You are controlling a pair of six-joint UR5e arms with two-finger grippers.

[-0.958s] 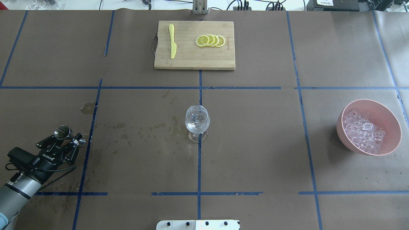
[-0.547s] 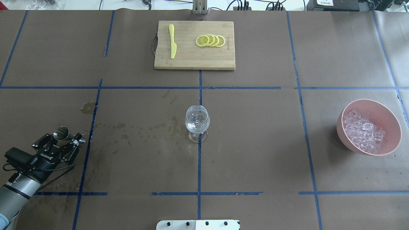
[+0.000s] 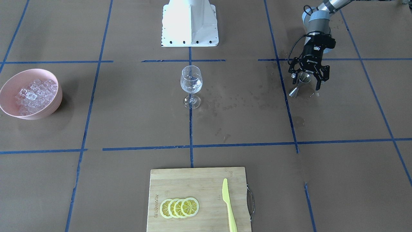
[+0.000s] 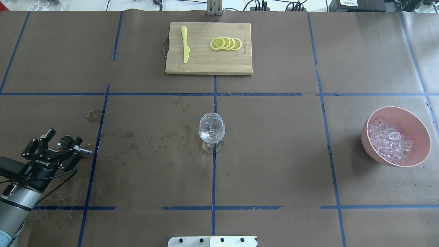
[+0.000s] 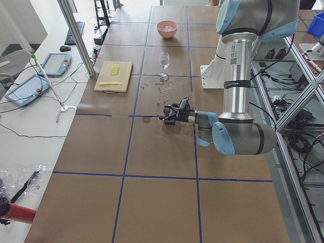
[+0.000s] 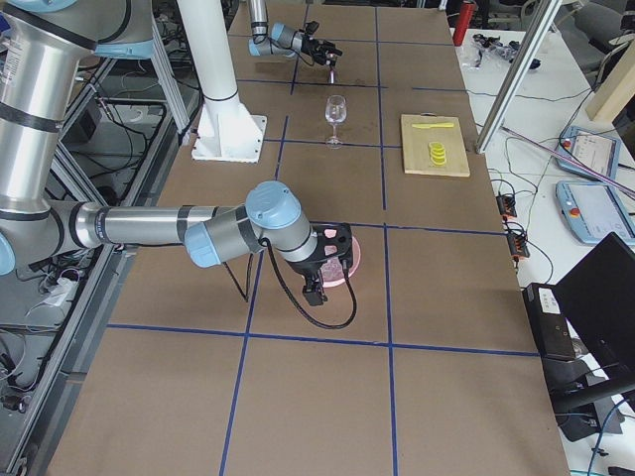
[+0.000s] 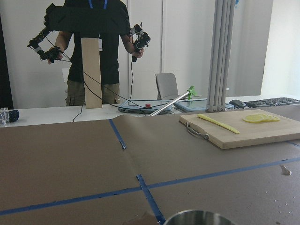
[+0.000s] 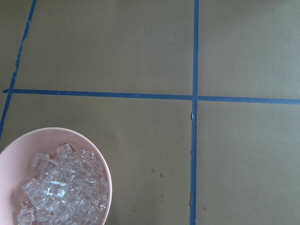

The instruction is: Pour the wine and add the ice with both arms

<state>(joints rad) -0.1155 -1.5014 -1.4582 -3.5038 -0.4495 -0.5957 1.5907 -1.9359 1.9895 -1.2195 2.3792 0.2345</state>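
**A:** Checking left gripper (image 4: 64, 137): fingers spread wide either side of the small steel hourglass jigger (image 3: 298, 87), which stands free at 9 o'clock of the clear stemmed wine glass (image 4: 211, 125)
**B:** So the wine (image 3: 191, 86) looks poured. Ice?
**A:** clear glassy cubes (image 4: 391, 142) heaped in the round pink bowl (image 4: 422, 132) at 3 o'clock. The right gripper (image 6: 327, 260) is beside it, likely to grab some; its fingers are wide open
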